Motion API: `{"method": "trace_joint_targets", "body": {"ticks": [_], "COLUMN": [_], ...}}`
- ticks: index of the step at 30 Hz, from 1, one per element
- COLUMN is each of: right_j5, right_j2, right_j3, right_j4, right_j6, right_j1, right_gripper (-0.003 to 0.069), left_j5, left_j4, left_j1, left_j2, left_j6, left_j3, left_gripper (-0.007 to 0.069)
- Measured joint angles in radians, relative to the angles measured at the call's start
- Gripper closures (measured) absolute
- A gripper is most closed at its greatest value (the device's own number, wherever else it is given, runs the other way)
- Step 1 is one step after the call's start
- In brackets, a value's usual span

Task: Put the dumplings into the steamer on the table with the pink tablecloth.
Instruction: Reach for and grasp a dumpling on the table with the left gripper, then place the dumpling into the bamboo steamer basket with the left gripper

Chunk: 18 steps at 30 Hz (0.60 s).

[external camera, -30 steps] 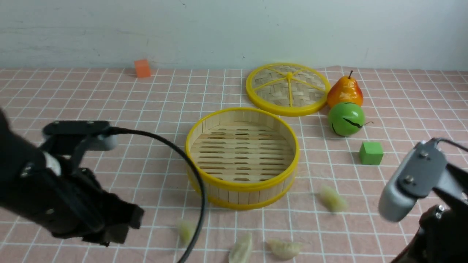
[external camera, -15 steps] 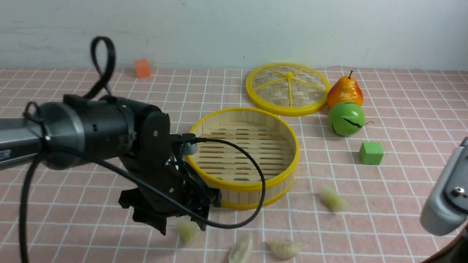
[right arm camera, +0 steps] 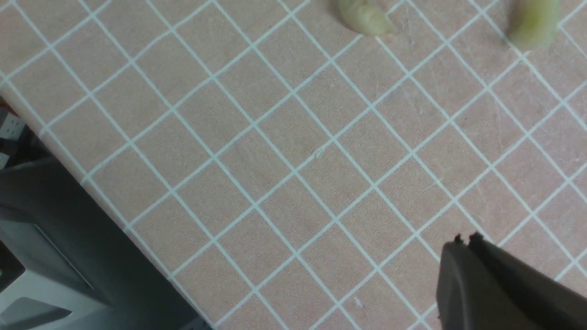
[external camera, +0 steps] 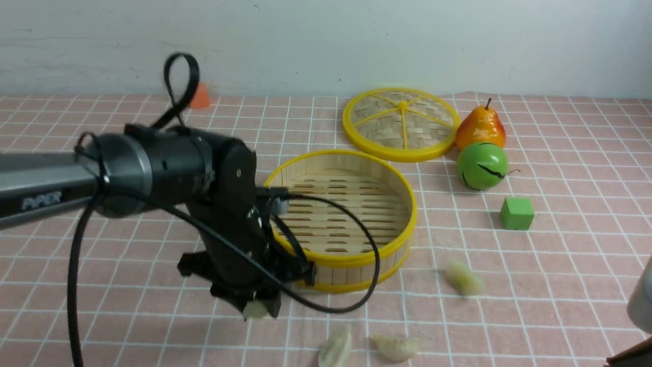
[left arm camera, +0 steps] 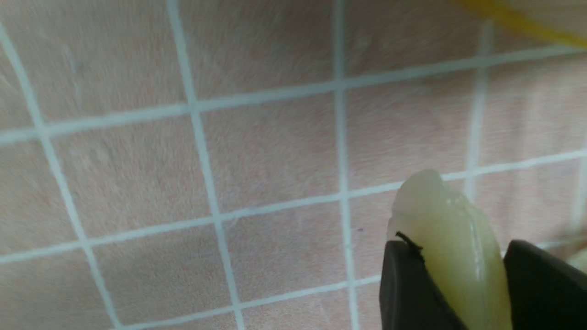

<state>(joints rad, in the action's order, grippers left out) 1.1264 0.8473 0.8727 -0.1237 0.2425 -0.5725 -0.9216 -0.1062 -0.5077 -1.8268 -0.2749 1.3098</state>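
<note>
Front view: your left gripper (external camera: 259,305), part-closed on one dumpling (external camera: 253,310), hangs low over the cloth (external camera: 102,285); the one steamer (external camera: 351,261), empty, stands just beside it, forward and to its right, and three more dumplings (external camera: 336,349) (external camera: 397,346) (external camera: 464,278) lie loose, four in all. Left wrist view: the held dumpling's long axis runs out between both fingers (left arm camera: 408,288). Right wrist view: your right gripper (right arm camera: 465,239), closed and empty, is farther from the steamer than the left.

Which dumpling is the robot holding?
The dumpling squeezed in the left pincer; the other three lie loose on the pink tablecloth.
</note>
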Motion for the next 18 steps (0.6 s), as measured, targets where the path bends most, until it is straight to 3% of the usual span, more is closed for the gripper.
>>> {"method": "trace_joint_targets", "body": {"ticks": [9,18], "right_j5": [-0.069,-0.021], "right_j2": [0.000,0.000], "right_j3": [0.000,0.000], "right_j4": [-0.018,-0.050], "right_j6": [0.000,-0.011], "right_j1": [0.000,0.000], "right_gripper": [0.0659,0.0651], "left_j5": [-0.087,-0.068], "left_j4": [0.010,0.161], "left_j1": [0.000,0.000], "left_j2": [-0.050,-0.380], "left_j6": [0.108,0.051], "left_j3": [0.400,0.642], "left_gripper": [0.0376,0.0376]}}
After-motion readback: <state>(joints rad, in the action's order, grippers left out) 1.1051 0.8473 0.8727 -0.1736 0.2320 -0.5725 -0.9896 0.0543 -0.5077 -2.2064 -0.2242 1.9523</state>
